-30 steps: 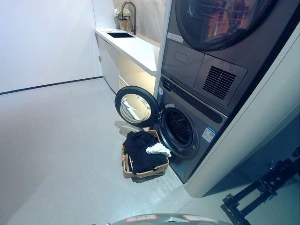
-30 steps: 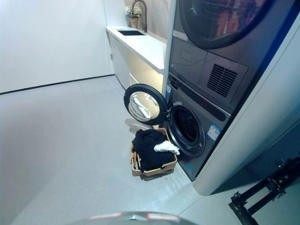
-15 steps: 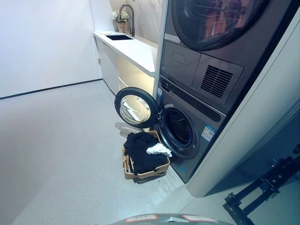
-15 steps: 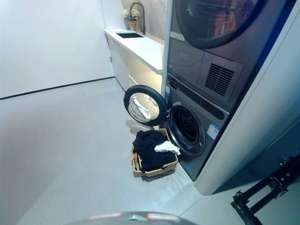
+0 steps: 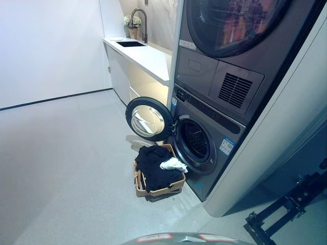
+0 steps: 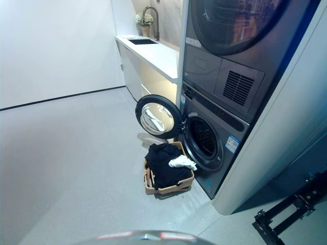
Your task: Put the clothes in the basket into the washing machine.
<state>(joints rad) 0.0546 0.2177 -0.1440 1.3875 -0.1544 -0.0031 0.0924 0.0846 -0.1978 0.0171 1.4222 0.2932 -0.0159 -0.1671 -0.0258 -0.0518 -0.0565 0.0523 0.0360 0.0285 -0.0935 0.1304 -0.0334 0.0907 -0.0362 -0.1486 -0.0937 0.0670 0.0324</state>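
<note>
A tan woven basket (image 5: 162, 190) stands on the grey floor right in front of the washing machine (image 5: 204, 148). It is heaped with dark clothes (image 5: 153, 166), and a white garment (image 5: 173, 164) lies on top at the side nearest the machine. The machine's round door (image 5: 148, 119) hangs open to the left, and its dark drum opening (image 5: 194, 141) faces the basket. Neither of my hands shows in either view.
A dryer (image 5: 230, 30) is stacked above the washing machine. A white counter (image 5: 145, 53) with a sink, a tap (image 5: 139, 20) and a small flower pot runs along the back wall. A black metal frame (image 5: 286, 206) lies on the floor at the lower right.
The whole picture has shifted slightly down and the scene looks a little farther off, so the camera has moved. The basket, clothes and door stay put.
</note>
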